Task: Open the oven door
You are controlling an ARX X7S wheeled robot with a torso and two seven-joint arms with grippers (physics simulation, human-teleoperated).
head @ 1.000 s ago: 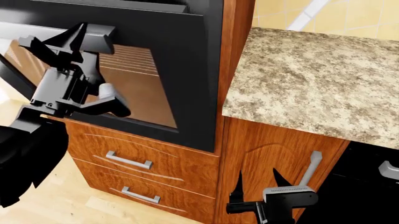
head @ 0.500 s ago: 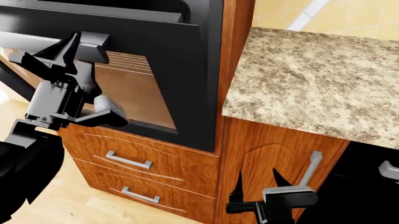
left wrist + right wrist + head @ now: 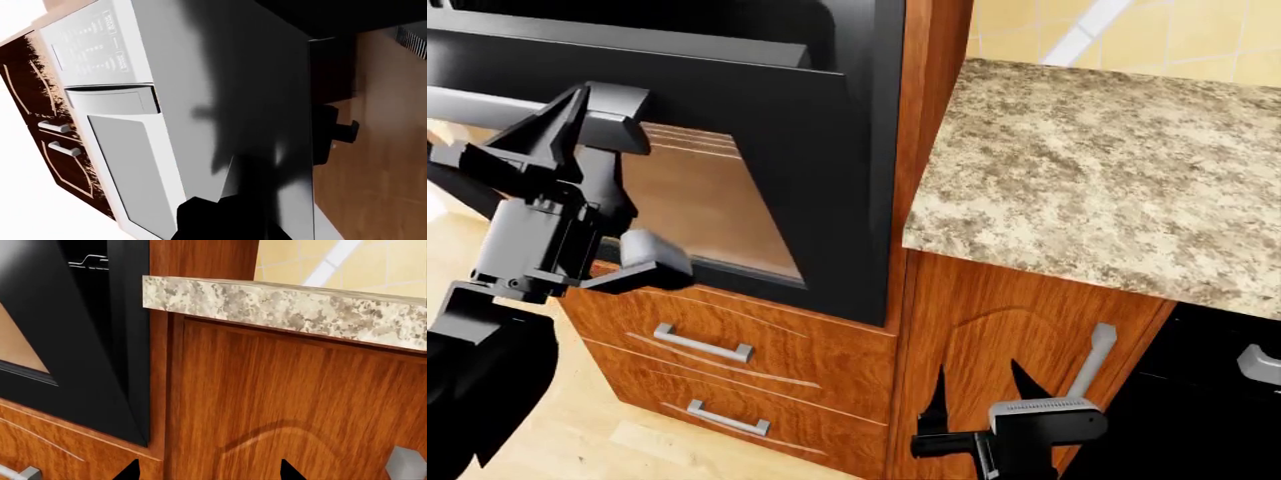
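The pull is under way, by the look of it: the oven door (image 3: 814,150) stands partly tilted out from the top, hinged along its lower edge, with a dark gap showing above it. It sits in the wooden cabinet column (image 3: 932,120) at the left of the head view, above two drawers (image 3: 734,350) and just beside the speckled bench (image 3: 1108,170).

The left gripper (image 3: 527,135) is at the grey bar handle (image 3: 467,103), its fingers (image 3: 561,120) spread to either side of the bar rather than pressed shut; whether the pads actually touch the bar cannot be told. The left wrist view is mostly filled by the door's washed-out face and a shadow, and does not settle it.

The right gripper (image 3: 977,395) hangs low in front of the cabinet door (image 3: 1014,330) under the bench, jaws apart and holding nothing, well away from the oven.

The next move likely calls for drawing the handle outward and down along the door's arc, with the wrist turning so the bar stays between the fingers as the door swings toward level. A straight pull could let the bar slip out.

The door is a large flat panel: a wide matte black frame around a glossy window (image 3: 714,220) that reflects the warm brown of the room. In the right wrist view its black edge (image 3: 127,340) stands clear of the cabinet, and the end of a wire rack (image 3: 90,261) shows in the opening behind.
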